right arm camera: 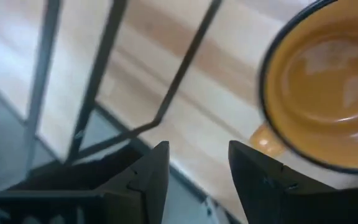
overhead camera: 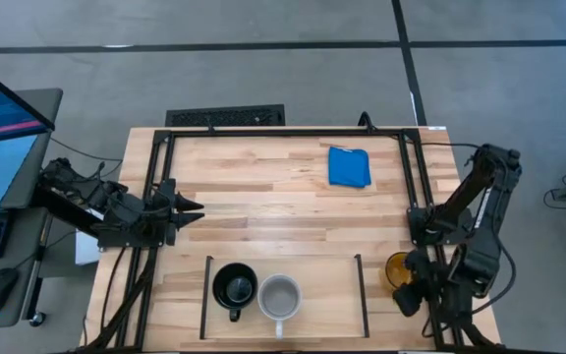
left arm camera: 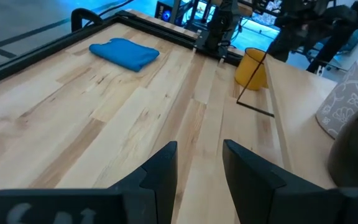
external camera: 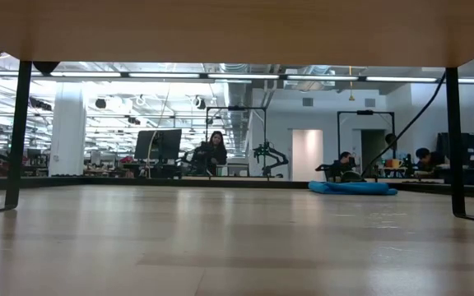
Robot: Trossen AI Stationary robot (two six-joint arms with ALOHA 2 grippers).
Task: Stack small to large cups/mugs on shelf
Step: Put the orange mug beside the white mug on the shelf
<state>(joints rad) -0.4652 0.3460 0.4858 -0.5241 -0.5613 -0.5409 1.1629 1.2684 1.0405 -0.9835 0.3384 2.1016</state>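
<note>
High view: table (overhead camera: pixel 263 197) w/ black frame (overhead camera: pixel 283 131) around it; shelf (overhead camera: pixel 312 280) at the near edge, between 2 thin black bars (overhead camera: pixel 205 285). Black mug (overhead camera: pixel 234 287) and grey mug (overhead camera: pixel 279 296) sit side by side on the shelf, black one toward the left arm's side, just beside each other, both handles toward the near edge. Yellow mug (overhead camera: pixel 398 267) is outside the shelf, past its right bar, at the table's right edge, partly hidden by the right arm. Right gripper (overhead camera: pixel 413 295) hangs just beside that mug; fingers not readable here. Left gripper (overhead camera: pixel 187 207) is at the table's left edge, well apart from the mugs, pointing inward. Blue cloth (overhead camera: pixel 349 166) lies near the far right corner. Low view: bare wood top, cloth (external camera: pixel 352 187) far off, people at desks in the room behind; no mugs or grippers seen. Left wrist: left gripper (left arm camera: pixel 199 163) fingers apart, nothing between; cloth (left arm camera: pixel 124 53), yellow mug (left arm camera: pixel 252 68) beyond a bar, grey mug (left arm camera: pixel 350 99) at the edge. Right wrist: right gripper (right arm camera: pixel 197 163) fingers apart, holding nothing, above table edge; yellow mug (right arm camera: pixel 322 81) upright just beside it, seen from above.
</note>
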